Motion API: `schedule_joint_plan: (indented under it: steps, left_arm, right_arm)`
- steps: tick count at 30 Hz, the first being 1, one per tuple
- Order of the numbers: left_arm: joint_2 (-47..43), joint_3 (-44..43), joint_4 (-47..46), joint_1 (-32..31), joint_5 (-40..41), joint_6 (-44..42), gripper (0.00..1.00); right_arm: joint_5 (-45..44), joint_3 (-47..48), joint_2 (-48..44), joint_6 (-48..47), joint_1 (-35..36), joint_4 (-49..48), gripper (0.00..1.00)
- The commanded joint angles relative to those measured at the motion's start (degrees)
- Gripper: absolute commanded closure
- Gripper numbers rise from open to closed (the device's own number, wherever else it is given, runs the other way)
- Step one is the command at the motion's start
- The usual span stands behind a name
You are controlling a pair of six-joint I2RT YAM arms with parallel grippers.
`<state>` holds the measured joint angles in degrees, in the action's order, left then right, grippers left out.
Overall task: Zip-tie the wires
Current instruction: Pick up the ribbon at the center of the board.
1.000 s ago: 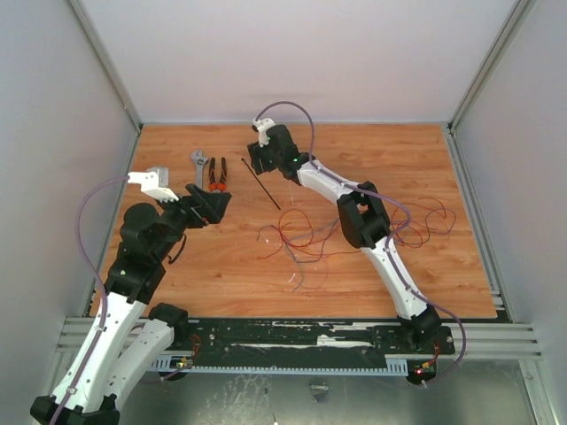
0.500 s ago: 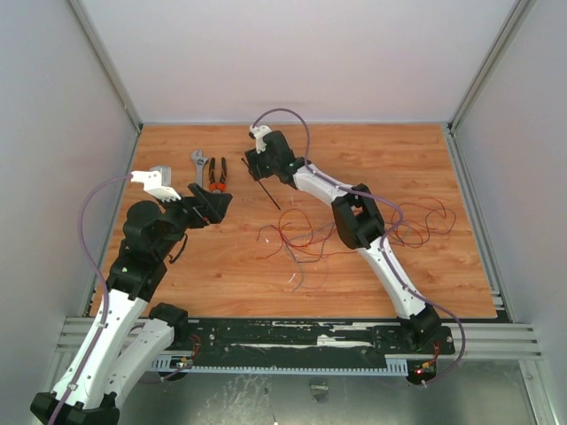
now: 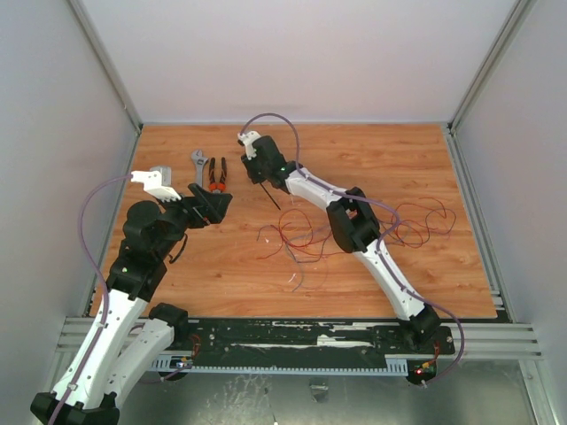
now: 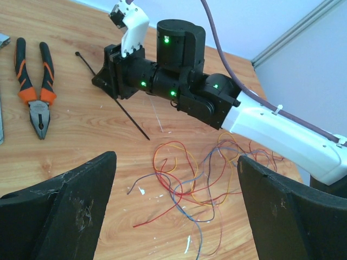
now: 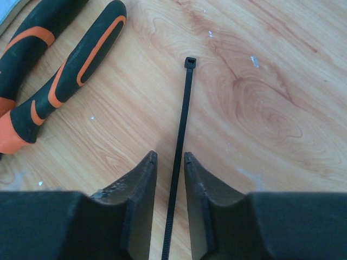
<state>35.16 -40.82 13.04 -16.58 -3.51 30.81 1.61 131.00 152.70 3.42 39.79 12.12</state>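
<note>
Near the tabletop's (image 3: 425,159) far edge, the zip tie (image 5: 181,135) runs lengthwise between the right claw's (image 5: 169,157) narrowly parted fingers (image 5: 138,189), not yet pinched, head pointing away; the left claw (image 4: 176,160) gapes released, farther off.

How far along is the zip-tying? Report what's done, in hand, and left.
Done: nothing bundled; the wires lie loose on the table. In hand: the right gripper straddles the zip tie, jaws not yet pinching it. Left: grasp the tie, gather the wires, loop and cinch. The left gripper hangs open, empty.
</note>
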Motion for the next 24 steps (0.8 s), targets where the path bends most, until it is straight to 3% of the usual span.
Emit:
schedule_joint_plan:
  steps: [1, 5, 6, 19, 21, 24]
  left_arm:
    - [-0.09, -0.21, -0.39, 0.30, 0.44, -1.00, 0.02]
    - [-0.07, 0.01, -0.29, 0.32, 0.62, -1.03, 0.02]
    - [-0.04, -0.04, -0.29, 0.32, 0.65, -0.99, 0.02]
    - [0.55, 0.32, -1.07, 0.41, 0.30, -0.91, 0.02]
    - [0.76, 0.38, -1.37, 0.41, 0.16, -0.83, 0.02]
    - [1.10, 0.31, -1.61, 0.40, -0.20, -0.61, 0.02]
  right_arm:
    - [-2.38, 1.47, 2.25, -2.61, 0.12, 4.85, 0.78]
    - [-3.06, -1.21, 0.99, -3.27, 0.06, 6.36, 0.99]
    - [-2.89, -3.14, -0.11, -3.18, -0.05, 5.89, 1.00]
    - [-4.59, -39.94, -22.38, -0.32, -0.38, -5.49, 1.00]
    - [-4.39, -41.57, -24.70, 0.26, -0.50, -6.70, 0.98]
    - [-3.58, -38.67, -25.27, 0.49, -0.45, -5.59, 0.87]
